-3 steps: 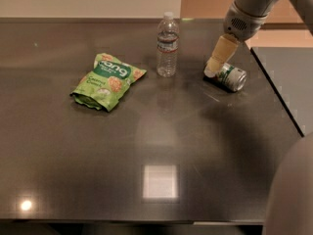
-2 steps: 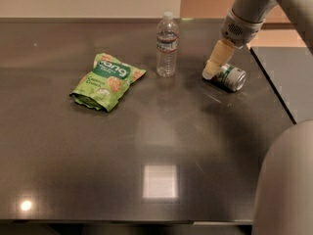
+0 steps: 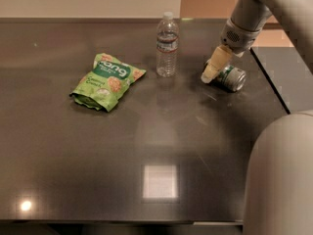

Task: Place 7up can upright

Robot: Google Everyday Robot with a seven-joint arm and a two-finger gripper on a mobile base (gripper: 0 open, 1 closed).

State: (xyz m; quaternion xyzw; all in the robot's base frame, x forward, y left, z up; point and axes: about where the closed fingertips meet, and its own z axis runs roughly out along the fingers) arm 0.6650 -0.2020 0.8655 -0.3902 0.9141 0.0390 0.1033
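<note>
Inspector: Pincer (image 3: 210, 76) position, please

Assessor: It is at the far right of the counter (image 3: 146, 146), pointing down at the left end of the 7up can (image 3: 233, 77). The can lies on its side with a shiny end turned toward the near right. It is not yet upright.

Inspector: Surroundings, nearest first?

Assessor: A pale bulk of the robot's body (image 3: 281, 180) fills the near right corner. A green snack bag (image 3: 107, 81) lies flat at mid-depth on the left, well apart from the can. Further back a water bottle (image 3: 167, 45) stands upright, left of the can and near it.

Inspector: Recommendation for the step in hand?

Assessor: In my judgement the can must be gripped across its round body, not by its ends. It should then be turned until one end faces the counter and lowered squarely before release. A round can may roll away under a glancing touch. Any swing should go away from the bottle, which looks easy to topple.

Inspector: Pincer state?

Assessor: It meets the can's left end, or stands just beside it. Whether it is apart, together or clamped on the can, I cannot tell
</note>
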